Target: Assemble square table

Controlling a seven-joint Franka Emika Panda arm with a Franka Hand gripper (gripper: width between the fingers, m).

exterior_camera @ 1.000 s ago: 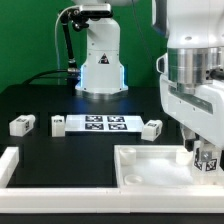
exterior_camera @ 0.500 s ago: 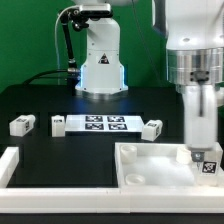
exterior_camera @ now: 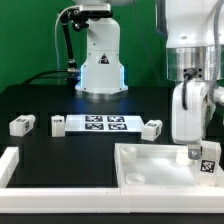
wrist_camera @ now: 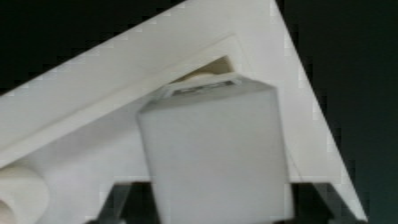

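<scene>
Gripper (exterior_camera: 203, 156) closed on one upright leg block (exterior_camera: 209, 158), set at the near corner, on the exterior view's right, of the square table slab (exterior_camera: 150, 166); the slab lies along the near edge of the black table (exterior_camera: 70, 150); a second leg block (exterior_camera: 57, 124) and a third leg block (exterior_camera: 151, 128) lie just beside the ends of the marker board (exterior_camera: 103, 122); a fourth leg block (exterior_camera: 20, 125) lies apart, toward the exterior view's left.

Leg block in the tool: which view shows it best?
The wrist view: the leg block fills the frame's middle, its end at a corner of the square table slab. The exterior view shows the block's tagged side under the tool.
</scene>
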